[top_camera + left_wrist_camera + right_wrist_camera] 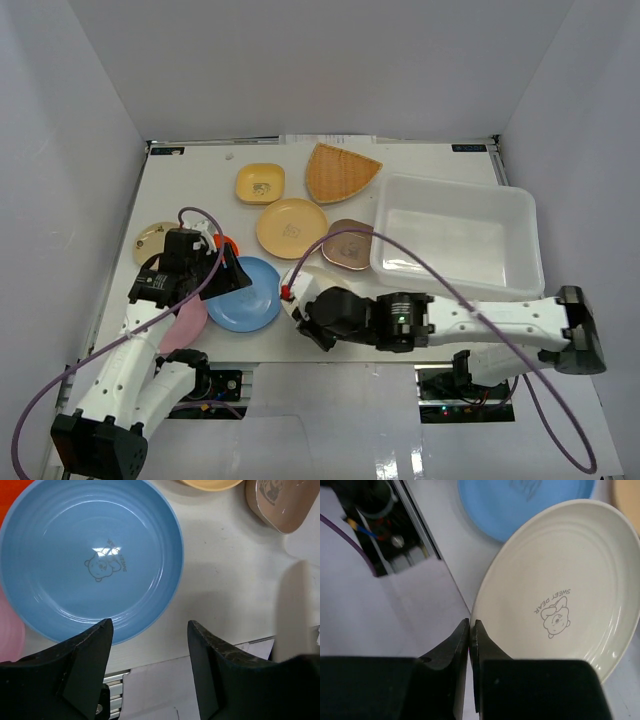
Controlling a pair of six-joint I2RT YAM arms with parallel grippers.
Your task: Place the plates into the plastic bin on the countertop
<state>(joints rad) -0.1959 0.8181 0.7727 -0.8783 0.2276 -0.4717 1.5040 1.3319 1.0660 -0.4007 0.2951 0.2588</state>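
Translucent white plastic, the plastic bin (470,230) stands on the right side of the countertop (430,160) with nothing in it, so the task looks barely begun: no plate has gone in. The right gripper (470,625) has its fingers pressed together on the rim of the cream plate (560,595). That plate appears tilted at the near edge of the counter, just right of the blue plate (90,560). This looks like the first pick, with the carry to the bin, further right, not yet made. The left gripper (150,647) hovers over the near rim of the blue plate with its jaws apart and nothing between them, seemingly lining up a second pick. The other plates lie loose on the counter, left of the bin. A yellow rounded-square plate (260,182) and the fan-shaped woven plate (340,172) sit at the far side. A yellow-orange round plate (291,228) lies in the middle, and a brown plate (345,255) lies just beside the bin's left wall. At the left, partly hidden by the left arm, are a tan plate (152,237), an orange-red plate (228,243) and a pink plate (185,322). Every plate therefore remains to be placed, the cream one being nearest to going in.
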